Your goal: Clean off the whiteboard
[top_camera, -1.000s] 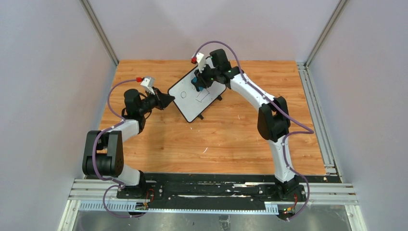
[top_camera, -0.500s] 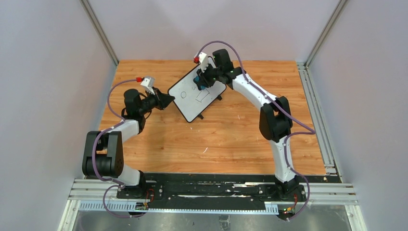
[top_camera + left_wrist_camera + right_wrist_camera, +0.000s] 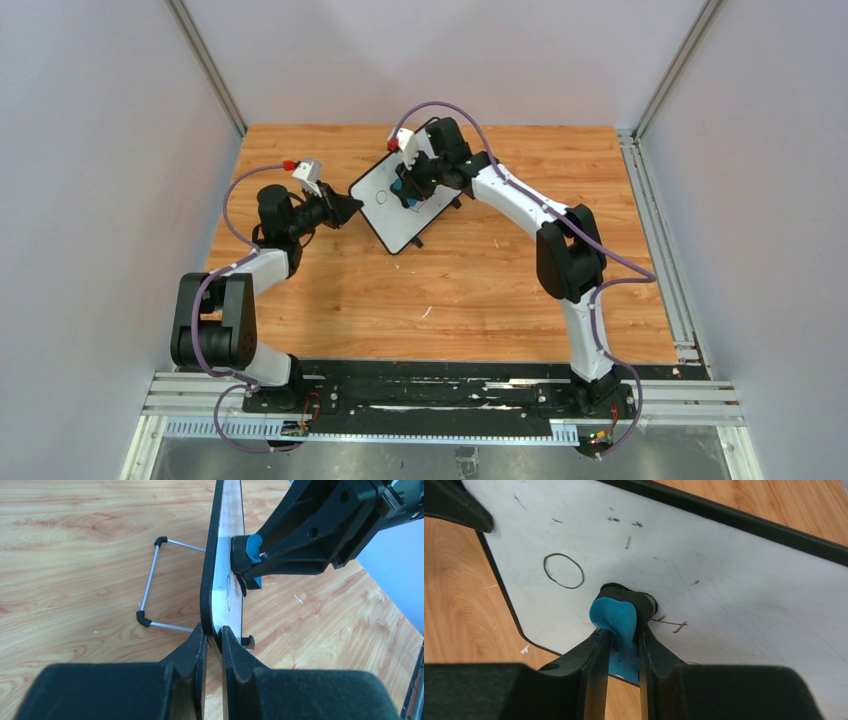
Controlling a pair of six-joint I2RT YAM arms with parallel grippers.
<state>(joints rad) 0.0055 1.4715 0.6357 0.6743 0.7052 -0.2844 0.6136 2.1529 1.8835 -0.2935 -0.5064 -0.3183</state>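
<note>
Wooden table [image 3: 330, 290], overhead view: the whiteboard [image 3: 385, 220] is seen propped at upper centre, its left edge gripped by the left gripper [image 3: 350, 208], while the right gripper [image 3: 408, 188] is pressed to its face.
Left wrist view: the jaws are shut on the black frame; under too hard a push the board could be slipped free, or its wire stand [image 3: 149, 587] folded.
Right wrist view: the blue eraser [image 3: 616, 617] is pinched tight against a stroke; the circle [image 3: 564, 571] is not yet wiped and could be missed, or the eraser twisted loose.

Wooden table [image 3: 450, 290], one item standing on it.
whiteboard [image 3: 388, 215] propped on wire stand [image 3: 148, 587] at 11 o'clock; white fleck [image 3: 427, 312] toward 6 o'clock.
</note>
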